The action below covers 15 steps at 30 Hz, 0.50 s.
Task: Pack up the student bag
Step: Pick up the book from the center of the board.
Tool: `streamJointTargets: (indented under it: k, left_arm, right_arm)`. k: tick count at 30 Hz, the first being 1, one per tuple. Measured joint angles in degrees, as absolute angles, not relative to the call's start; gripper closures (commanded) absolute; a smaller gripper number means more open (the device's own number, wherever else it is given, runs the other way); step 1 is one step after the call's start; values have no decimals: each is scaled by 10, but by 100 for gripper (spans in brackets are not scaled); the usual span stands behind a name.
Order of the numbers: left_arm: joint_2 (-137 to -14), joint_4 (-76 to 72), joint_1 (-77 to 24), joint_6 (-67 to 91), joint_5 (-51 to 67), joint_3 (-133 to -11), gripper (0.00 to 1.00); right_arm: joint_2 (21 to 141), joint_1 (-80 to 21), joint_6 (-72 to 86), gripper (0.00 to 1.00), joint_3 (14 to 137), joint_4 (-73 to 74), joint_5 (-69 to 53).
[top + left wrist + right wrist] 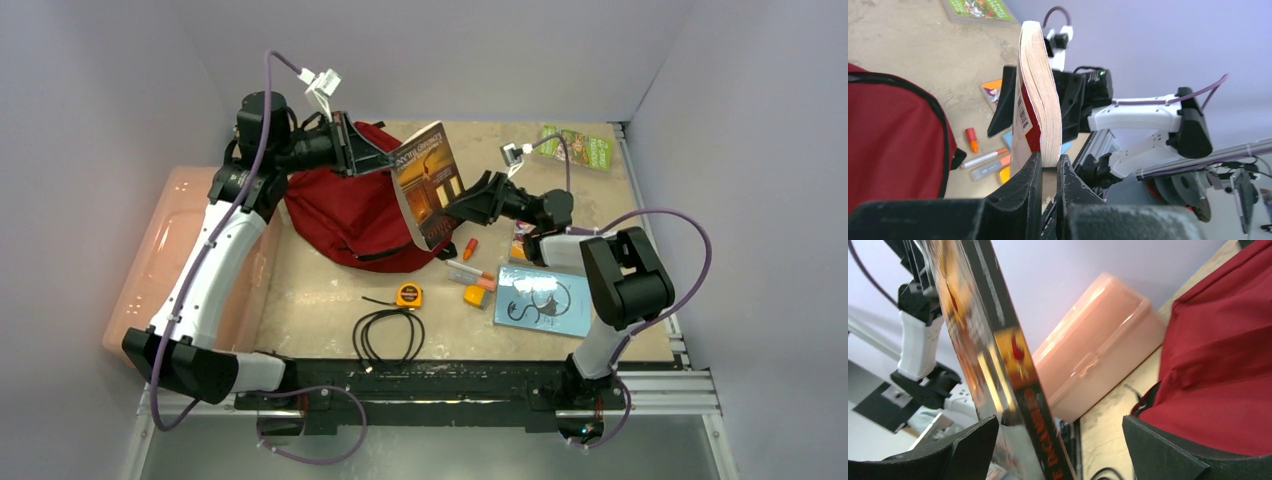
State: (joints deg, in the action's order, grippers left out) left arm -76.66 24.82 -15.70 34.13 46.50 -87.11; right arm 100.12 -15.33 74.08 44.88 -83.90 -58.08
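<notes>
Slippage is looming: left gripper (1049,167) is pinching the book (425,185) by one edge; right gripper (462,208) is straddling it wide open, seemingly not touching.

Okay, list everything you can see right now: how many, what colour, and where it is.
student bag: one, dark red, back of table, left of centre
paperback book: one, brown-orange cover, in the air beside the bag
plastic box: one, pale pink, far left, under the left arm
tape measure: one, orange-yellow, centre
cable: one, black, coiled, near front edge
thin book: one, light blue, front right
booklet: one, green, back right corner
small stationery: several pieces, orange and white, left of the blue book
left gripper: black, shut on the paperback book's edge
right gripper: black, open, one jaw on each side of the book
</notes>
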Motion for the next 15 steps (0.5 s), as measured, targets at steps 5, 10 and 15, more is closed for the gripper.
streamJointTargets:
  k: [5,10,15]
  left_arm:
    - [-737,173,-137,410,483,-835,100]
    - [-716,25,-131,524,496,-778,100]
    - [-732,-89,-131,633,498,-724,100]
  right_arm:
    - [976,-190,783,1,391,-860,-539]
    - [936,-220,834,1,359,-863,-423]
    - [891,-259,856,2,363,-870,-337]
